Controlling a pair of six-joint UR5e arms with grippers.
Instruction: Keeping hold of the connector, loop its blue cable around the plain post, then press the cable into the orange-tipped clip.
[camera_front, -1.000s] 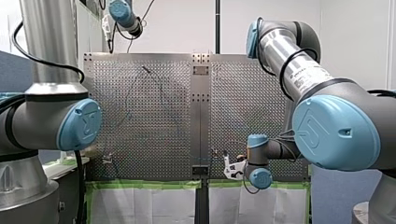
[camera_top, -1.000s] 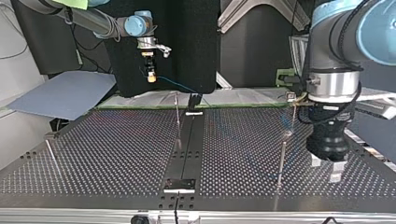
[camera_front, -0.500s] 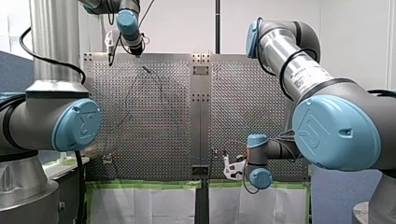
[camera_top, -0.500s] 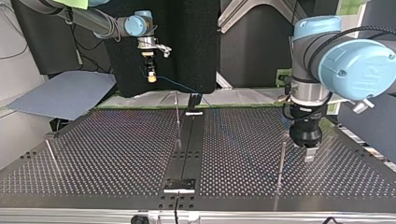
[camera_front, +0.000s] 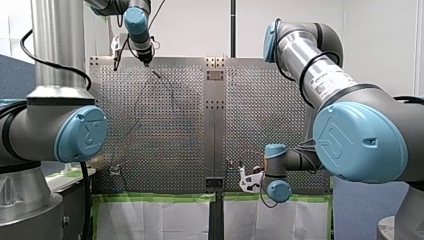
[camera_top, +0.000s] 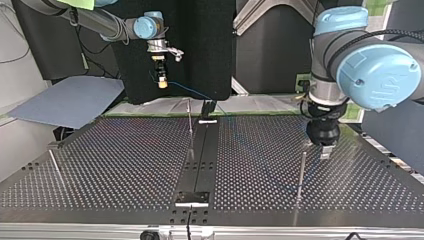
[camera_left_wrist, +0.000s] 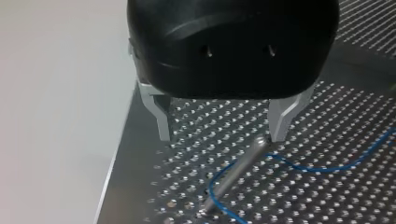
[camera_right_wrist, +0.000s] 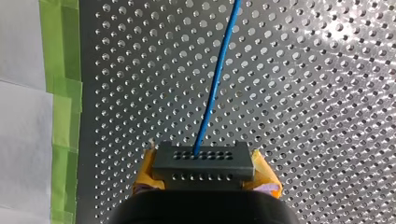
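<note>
My right gripper (camera_right_wrist: 204, 179) is shut on the black connector (camera_right_wrist: 203, 161), which sits between its yellow pads. The blue cable (camera_right_wrist: 215, 84) leaves the connector and runs ahead over the perforated plate. In the top view my right gripper (camera_top: 161, 80) hangs above the table's far edge, the cable (camera_top: 192, 93) trailing from it. My left gripper (camera_left_wrist: 222, 133) stands open, and its metal fingers (camera_left_wrist: 161, 123) are beside the tip of the plain post (camera_left_wrist: 233, 177). The cable (camera_left_wrist: 327, 168) curls around that post's base. The top view shows my left gripper (camera_top: 316, 148) just to the right of the post (camera_top: 301, 172).
A second thin post (camera_top: 190, 125) stands by the dark middle strip (camera_top: 200, 160), and a third (camera_top: 55, 167) near the top view's left edge. Green tape (camera_right_wrist: 63, 107) lines the plate's edge.
My left gripper has moved straight down. My right gripper and the connector have stayed put.
</note>
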